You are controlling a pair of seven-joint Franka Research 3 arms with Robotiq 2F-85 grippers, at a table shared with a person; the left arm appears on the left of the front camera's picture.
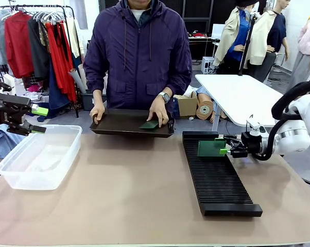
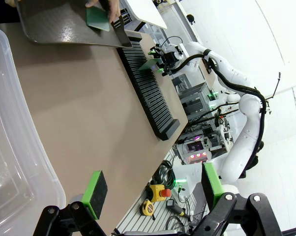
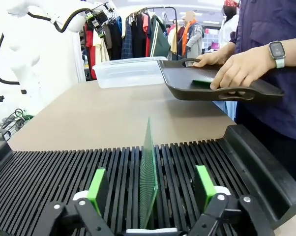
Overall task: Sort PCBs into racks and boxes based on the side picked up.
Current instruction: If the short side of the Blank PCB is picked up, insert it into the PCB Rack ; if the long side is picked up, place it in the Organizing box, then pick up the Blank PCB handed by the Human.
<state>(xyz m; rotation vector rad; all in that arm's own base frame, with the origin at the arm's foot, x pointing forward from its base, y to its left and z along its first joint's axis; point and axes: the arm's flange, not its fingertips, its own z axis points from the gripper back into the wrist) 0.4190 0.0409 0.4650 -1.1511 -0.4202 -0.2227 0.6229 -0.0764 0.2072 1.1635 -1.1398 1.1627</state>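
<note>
Low in the middle, the PCB [image 3: 148, 169] stands on edge in a slot of the rack [image 3: 54, 172]. The right gripper [image 3: 151, 186] is spread wide, a finger on each side, not touching it. A crooked pull back could bump and tip it.

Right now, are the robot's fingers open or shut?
Left gripper: open, empty.
Right gripper: open, around the PCB standing in the rack, not touching it.

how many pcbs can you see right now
2. One PCB stands upright in a slot of the black rack, inside the open right tool; the other lies flat on the dark tray under the person's hand. Others may be hidden in the clear tub.
</note>
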